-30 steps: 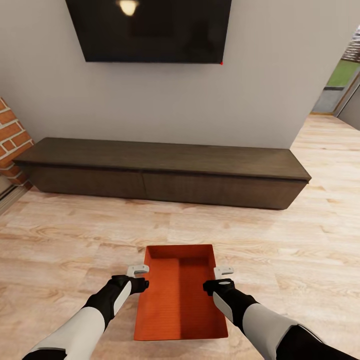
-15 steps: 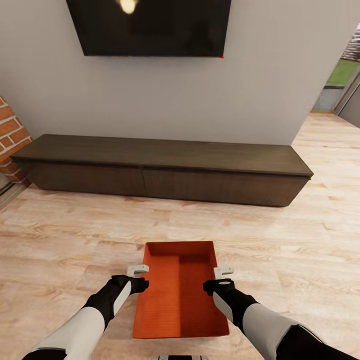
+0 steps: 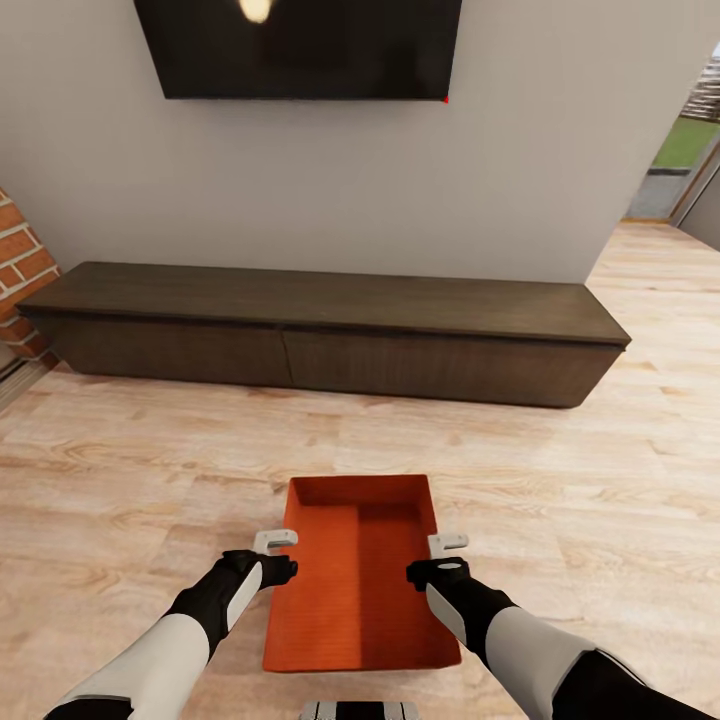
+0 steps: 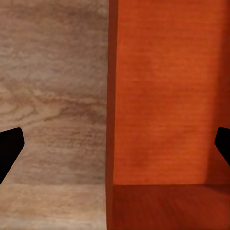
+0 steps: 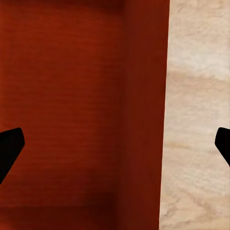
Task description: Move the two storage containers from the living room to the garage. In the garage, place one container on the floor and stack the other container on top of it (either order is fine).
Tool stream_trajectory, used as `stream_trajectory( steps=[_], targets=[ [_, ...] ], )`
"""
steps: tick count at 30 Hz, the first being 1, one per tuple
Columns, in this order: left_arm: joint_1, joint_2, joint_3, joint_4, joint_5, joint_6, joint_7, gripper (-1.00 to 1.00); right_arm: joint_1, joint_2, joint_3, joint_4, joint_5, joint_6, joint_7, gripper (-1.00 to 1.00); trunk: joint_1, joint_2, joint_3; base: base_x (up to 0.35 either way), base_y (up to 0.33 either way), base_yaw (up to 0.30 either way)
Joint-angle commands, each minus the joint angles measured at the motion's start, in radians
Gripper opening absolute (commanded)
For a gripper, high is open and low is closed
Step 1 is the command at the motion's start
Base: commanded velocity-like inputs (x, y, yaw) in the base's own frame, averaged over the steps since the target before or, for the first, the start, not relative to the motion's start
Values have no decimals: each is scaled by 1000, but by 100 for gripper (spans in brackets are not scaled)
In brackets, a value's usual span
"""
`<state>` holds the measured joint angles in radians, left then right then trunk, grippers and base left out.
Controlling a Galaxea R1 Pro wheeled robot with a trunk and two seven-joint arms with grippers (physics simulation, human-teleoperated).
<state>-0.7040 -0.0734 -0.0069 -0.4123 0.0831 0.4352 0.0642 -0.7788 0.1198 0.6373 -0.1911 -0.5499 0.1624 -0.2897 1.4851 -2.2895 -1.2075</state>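
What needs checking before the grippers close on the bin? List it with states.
1. Left gripper open: ok.
2. Right gripper open: ok.
3. Left fingers straddle the bin wall, one inside, one outside: ok.
4. Right fingers straddle the opposite wall: ok.
5. Fingers low enough over the rim to grip: cannot tell.
6. Bin empty, flat on the wood floor: ok.

Bin (image 3: 360,590) was orange-red; floor (image 3: 150,470) pale wood-grain plank; cabinet (image 3: 320,335) dark brown; TV (image 3: 300,50) black; wall (image 3: 100,180) grey.
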Motion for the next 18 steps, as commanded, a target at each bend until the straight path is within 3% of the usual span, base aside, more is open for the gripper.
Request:
stream_trajectory(
  steps=[1, 11, 18],
  targets=[
    [0, 0, -1, -2, 9, 5, 6, 100, 0, -2, 9, -2, -6, 6, -7, 100, 4, -8, -4, 0, 0, 0],
    [0, 0, -1, -2, 9, 5, 6, 100, 0, -46, 7, -2, -12, 6, -7, 100, 11, -22, -10, 0, 0, 0],
    [0, 0, -1, -2, 9, 5, 6, 100, 0, -55, 7, -2, -23, 5, -6, 100, 11, -22, -10, 0, 0, 0]
  ],
)
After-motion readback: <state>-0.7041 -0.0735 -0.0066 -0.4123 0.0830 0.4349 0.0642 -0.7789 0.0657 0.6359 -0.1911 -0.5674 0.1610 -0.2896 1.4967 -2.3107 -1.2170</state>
